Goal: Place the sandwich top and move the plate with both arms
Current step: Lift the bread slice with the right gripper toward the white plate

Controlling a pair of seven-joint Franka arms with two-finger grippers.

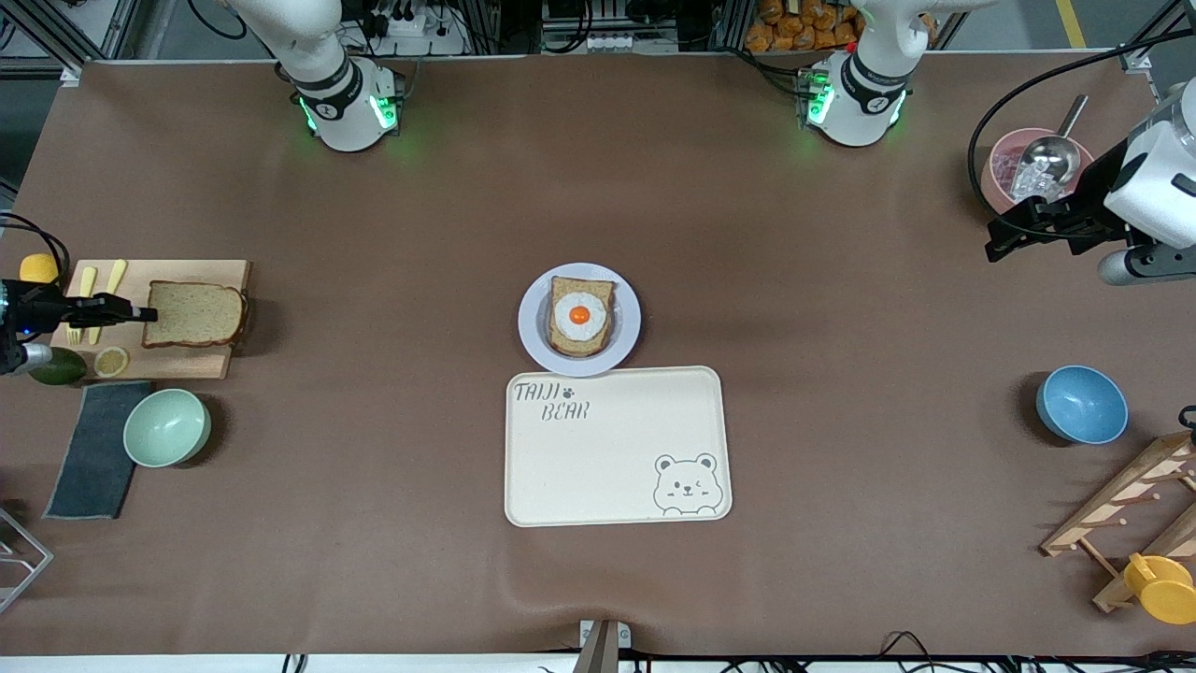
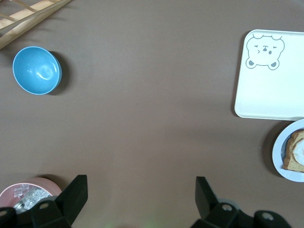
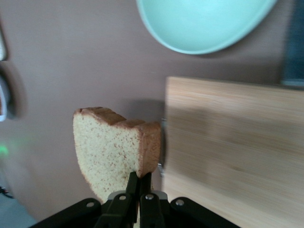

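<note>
Front view shows the sandwich top (image 1: pixel 194 314), a plain brown bread slice, over the wooden cutting board (image 1: pixel 187 365) at the table's edge toward the right arm's end, pinched at its crust by the right gripper (image 1: pixel 148 314), whose fingers are clenched on it; in the right wrist view the slice (image 3: pixel 111 147) stands on edge above the brown tabletop beside the board's edge (image 3: pixel 228 152), with the pale green bowl (image 3: pixel 204 23) close by. At the table's middle sits the plate (image 1: pixel 534 327), carrying a bread slice with a fried egg (image 1: pixel 580 315), its rim touching or just beside the cream bear tray (image 1: pixel 617 446), which lies nearer to the front camera. Over the table's edge at the left arm's end, the left gripper (image 1: pixel 1014 229) hangs beside a pink bowl with a metal scoop (image 1: pixel 1046 164), fingers (image 2: pixel 76 194) spread wide and holding nothing; a blue bowl (image 1: pixel 1082 404) sits near that edge too
</note>
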